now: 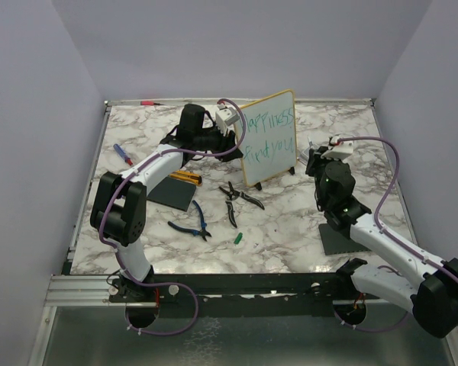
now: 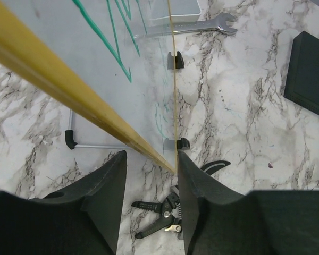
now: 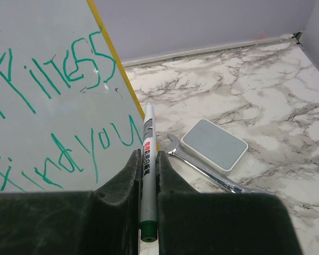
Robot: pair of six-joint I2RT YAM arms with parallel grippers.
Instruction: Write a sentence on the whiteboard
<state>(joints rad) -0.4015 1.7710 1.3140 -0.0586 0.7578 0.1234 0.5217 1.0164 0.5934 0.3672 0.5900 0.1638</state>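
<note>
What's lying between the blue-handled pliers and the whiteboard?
Black-handled hand tools lie on the marble between the blue-handled pliers and the whiteboard; the top view shows it.

L arm (image 1: 149,174) reaches fwd & inward, wrist at far centre; L gripper (image 2: 151,156) fingers parted, pointing right. R arm (image 1: 382,242) folded on right side, wrist up; R gripper (image 3: 148,156) pinched tight on pen (image 3: 148,127), aimed fwd-left.

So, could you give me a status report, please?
Left gripper open astride whiteboard edge. Right gripper shut on marker. Sentence written, two lines. Wrench beside board.
</note>
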